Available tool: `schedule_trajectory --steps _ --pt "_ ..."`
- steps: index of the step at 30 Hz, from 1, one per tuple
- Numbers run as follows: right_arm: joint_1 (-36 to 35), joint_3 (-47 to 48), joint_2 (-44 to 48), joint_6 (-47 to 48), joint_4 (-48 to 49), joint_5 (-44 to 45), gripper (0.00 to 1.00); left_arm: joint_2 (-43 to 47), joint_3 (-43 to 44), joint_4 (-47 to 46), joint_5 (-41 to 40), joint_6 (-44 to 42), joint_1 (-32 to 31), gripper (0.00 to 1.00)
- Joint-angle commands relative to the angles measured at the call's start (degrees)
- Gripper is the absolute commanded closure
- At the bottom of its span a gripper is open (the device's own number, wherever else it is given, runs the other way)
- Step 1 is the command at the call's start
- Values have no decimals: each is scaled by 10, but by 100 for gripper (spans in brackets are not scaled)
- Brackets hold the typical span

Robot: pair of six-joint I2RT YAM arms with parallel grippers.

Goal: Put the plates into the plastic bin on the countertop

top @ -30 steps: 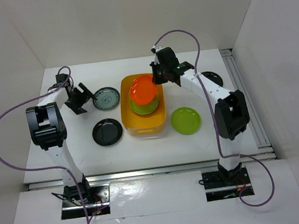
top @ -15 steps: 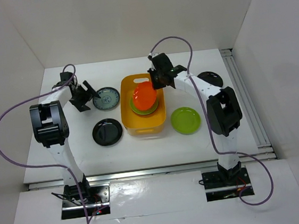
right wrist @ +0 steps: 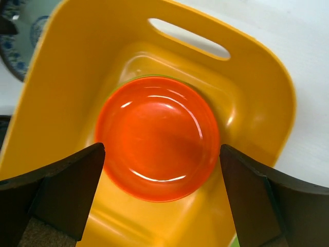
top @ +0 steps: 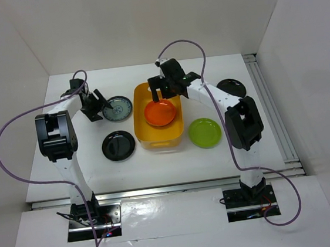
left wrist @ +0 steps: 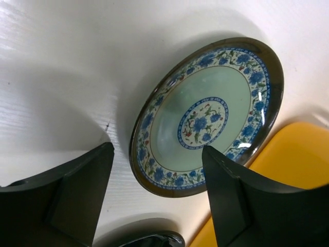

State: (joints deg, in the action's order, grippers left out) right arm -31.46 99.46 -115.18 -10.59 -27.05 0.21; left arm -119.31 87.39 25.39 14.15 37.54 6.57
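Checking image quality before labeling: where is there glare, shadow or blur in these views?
Right wrist view: white glare streaks on the orange plate; its own fingers sit dark and soft-edged. Left wrist view: bright highlights along the rim of the patterned plate, a soft shadow on the countertop beside it. Top external view: evenly lit, sharp.

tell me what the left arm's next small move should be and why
Probably lower the left gripper and close it on the near rim of the patterned plate. Its jaws stand open, framing that rim in the wrist view. The plate lies flat on the countertop beside the plastic bin, not yet in it.
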Motion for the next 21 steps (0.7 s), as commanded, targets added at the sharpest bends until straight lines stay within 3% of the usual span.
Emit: schedule_trajectory --steps 1,3,7,8,11,12,15,21 --pt "-16 38 57 3 2 -20 0 -15 -10 -21 -9 -12 -1 19" --pt "-22 45 72 -2 2 -20 0 -10 -15 -28 -14 -12 -1 20" --pt "-22 64 110 -7 -11 -27 0 -10 -27 -36 -19 -12 -1 34" --pt "-22 73 115 -7 -11 -21 0 -10 -27 -36 -25 -12 -6 57" --pt "-22 81 131 -7 -18 -16 0 -10 -27 -36 -32 -12 -6 73" --pt "-22 88 138 -7 -24 -16 0 -10 -27 -36 -32 -12 -6 88" --pt "-17 93 152 -7 -34 -11 0 -15 -21 -25 -39 -12 -6 99" --pt "17 44 211 -13 -35 8 0 49 -10 -14 -76 16 -6 100"
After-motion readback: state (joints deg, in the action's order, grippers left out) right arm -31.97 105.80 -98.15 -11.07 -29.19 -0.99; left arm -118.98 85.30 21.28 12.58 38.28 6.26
